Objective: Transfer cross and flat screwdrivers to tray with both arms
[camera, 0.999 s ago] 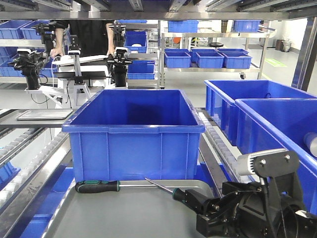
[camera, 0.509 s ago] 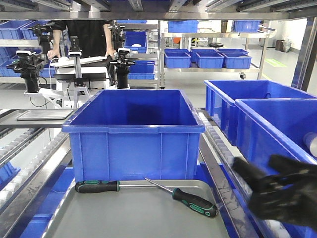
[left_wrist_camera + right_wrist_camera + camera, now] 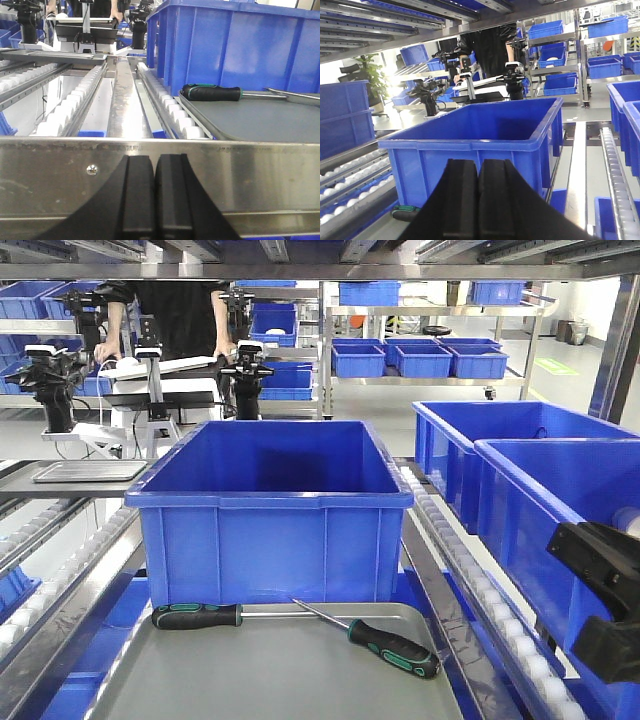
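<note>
screwdrivers (image 3: 300, 625) on tray (image 3: 250, 680) — shafts partly hidden | left gripper (image 3: 155, 165) pressed together | right gripper (image 3: 479, 170) together

bright even overhead light; sharp focus, glare behind the plant (image 3: 370, 75).

front view faces blue crate (image 3: 270, 505) closely; both wrist views look low along rollers, sharing crate.

Both screwdrivers down flat in the tray!
Lay on the grey tray (image 3: 250, 670), shallow, low-rimmed. Left screwdriver (image 3: 196, 615) stretched along the far rim, black-and-green handle leftward, steel shaft running right. Right screwdriver (image 3: 392, 649) angled, handle toward near right, thin shaft (image 3: 320, 614) slanting back-left. Handles well apart.
</note>
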Robot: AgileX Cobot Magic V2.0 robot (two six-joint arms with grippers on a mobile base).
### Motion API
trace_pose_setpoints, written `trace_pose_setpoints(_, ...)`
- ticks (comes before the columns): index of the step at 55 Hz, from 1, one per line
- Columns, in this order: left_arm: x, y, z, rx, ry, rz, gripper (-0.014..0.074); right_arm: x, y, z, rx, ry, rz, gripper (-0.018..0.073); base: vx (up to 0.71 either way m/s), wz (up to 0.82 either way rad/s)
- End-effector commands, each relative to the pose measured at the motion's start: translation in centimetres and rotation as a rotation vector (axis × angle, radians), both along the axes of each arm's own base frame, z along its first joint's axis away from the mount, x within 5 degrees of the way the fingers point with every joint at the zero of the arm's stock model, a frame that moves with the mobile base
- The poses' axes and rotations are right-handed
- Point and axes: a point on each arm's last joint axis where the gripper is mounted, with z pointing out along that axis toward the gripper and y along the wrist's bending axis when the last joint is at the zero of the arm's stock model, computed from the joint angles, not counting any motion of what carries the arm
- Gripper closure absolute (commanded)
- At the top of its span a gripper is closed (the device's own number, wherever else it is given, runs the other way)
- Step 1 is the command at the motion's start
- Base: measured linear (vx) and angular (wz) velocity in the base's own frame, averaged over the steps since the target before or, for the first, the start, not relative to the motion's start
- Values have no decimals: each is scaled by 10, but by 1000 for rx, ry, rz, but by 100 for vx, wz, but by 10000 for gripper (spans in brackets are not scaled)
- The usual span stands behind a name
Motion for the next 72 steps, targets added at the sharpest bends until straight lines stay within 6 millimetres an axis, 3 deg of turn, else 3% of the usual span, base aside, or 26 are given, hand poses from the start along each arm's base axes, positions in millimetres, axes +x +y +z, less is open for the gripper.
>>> trace_pose_setpoints(1, -1, 1, 15, -20, -101, 13, 602, -2, -5, 14, -40, -84, -38, 571, 0, 0)
trace_pose_setpoints(12, -1, 1, 15, -20, -101, 13, 602, -9, -21, 27, 25, -184, -95, 570, 0, 0)
trace_pose_setpoints(19, -1, 1, 15, -20, -101, 13, 602, -16, -35, 27, -85, -221, -145, 570, 0, 0)
trace_pose_setpoints(26, -1, 1, 15, -20, -101, 13, 602, -38, -58, -7, -61, -184, -266, 570, 0, 0)
trace_pose_setpoints(37, -1, 1, 15, -21, -101, 13, 602, -84, -71, -91, -106, -191, -381, 570, 0, 0)
trace_pose_setpoints(47, -1, 1, 15, -21, -101, 13, 602, -93, -72, -166, -124, -117, -392, 570, 0, 0)
trace_pose_setpoints(52, -1, 1, 15, -21, -102, 13, 602, -93, -72, -173, -144, -2, -389, 570, 0, 0)
trace_pose_setpoints(72, -1, 1, 15, -21, -102, 13, 602, -92, -72, -175, -145, 3, -388, 569, 0, 0)
